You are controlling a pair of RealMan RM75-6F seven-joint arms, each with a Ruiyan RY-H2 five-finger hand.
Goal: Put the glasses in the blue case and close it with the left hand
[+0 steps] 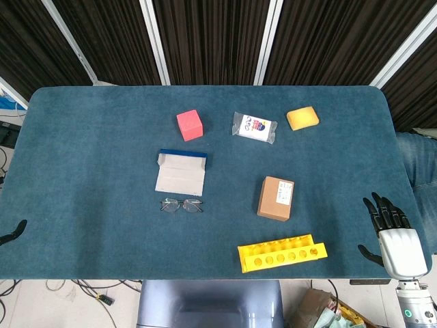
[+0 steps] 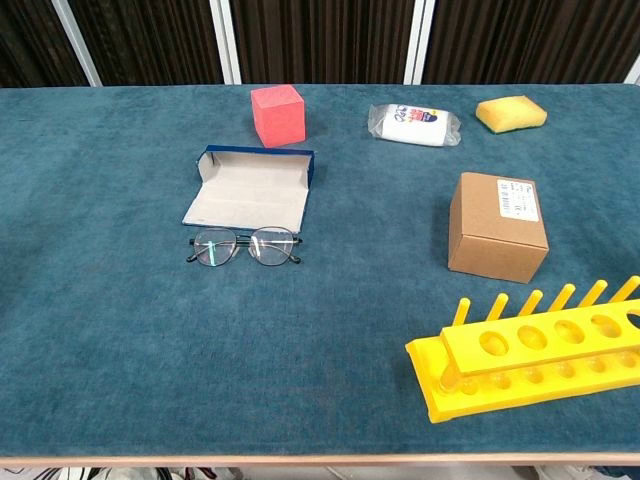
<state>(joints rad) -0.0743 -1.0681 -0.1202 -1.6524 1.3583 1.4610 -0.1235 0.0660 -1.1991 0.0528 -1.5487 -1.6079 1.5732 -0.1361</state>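
A: What's on the left?
B: Only a dark tip of the left hand (image 1: pixel 13 231) at the table (image 1: pixel 82 137) edge; its state can't be told.
A: And the glasses (image 2: pixel 244 245)?
B: On the cloth, just in front of the blue case (image 2: pixel 250 188), which lies open.
A: The right hand (image 1: pixel 392 232)?
B: Empty, fingers spread, to the right of the yellow rack (image 1: pixel 281 253).

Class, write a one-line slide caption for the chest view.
Glasses lie on the blue table just in front of the open case.
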